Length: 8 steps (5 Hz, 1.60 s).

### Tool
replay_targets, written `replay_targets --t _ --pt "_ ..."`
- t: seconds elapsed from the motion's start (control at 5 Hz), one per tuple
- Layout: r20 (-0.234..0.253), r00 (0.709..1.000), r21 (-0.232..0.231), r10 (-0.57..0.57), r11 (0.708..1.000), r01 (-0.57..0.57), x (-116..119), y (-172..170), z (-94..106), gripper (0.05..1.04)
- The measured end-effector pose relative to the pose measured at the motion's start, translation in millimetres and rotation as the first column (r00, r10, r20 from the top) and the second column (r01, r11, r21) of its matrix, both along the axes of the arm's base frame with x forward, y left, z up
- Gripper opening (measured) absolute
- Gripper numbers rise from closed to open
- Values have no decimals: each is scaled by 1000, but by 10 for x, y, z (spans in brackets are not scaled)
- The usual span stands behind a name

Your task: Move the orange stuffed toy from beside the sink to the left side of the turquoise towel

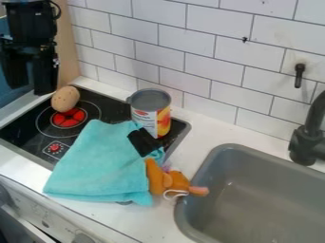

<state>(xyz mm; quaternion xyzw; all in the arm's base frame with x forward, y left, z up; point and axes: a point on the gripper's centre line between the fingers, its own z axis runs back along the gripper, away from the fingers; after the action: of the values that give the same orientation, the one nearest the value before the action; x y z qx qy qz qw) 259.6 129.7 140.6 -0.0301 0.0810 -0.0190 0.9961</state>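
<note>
Tool [30, 88] open, near the brown egg shape [65, 99].
Round things roll, so go slow and hug its middle softly.

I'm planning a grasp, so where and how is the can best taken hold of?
Probably by the upper sides of the can, coming straight down: it stands upright, round and bare up there, while the black thing and blue towel crowd its base.

Wall [190, 71]: you faced white tiles with dark joints.
Panel [67, 42]: tan, stood left of the tiles.
Stovetop [22, 135]: black, sat in your white counter [155, 220].
Sink [260, 209]: grey, lay rightward.
</note>
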Motion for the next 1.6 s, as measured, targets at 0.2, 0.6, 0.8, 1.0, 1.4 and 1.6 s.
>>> replay_targets --t 0.2,0.6,0.8,1.0,1.4,1.6 --pt "-31 1000 -17 -5 1000 4 -16 -15 -109 1005" --pt "17 941 -31 -337 941 337 -27 -996 -170 1005" --pt "-2 898 -22 -440 898 440 -78 -1419 -228 1005" --pt "12 855 -18 -518 855 518 -105 -1614 -195 1004" --pt "112 749 3 -653 754 657 -70 -1864 -179 1004" --pt "121 727 2 -676 732 681 -23 -1886 -246 1004"
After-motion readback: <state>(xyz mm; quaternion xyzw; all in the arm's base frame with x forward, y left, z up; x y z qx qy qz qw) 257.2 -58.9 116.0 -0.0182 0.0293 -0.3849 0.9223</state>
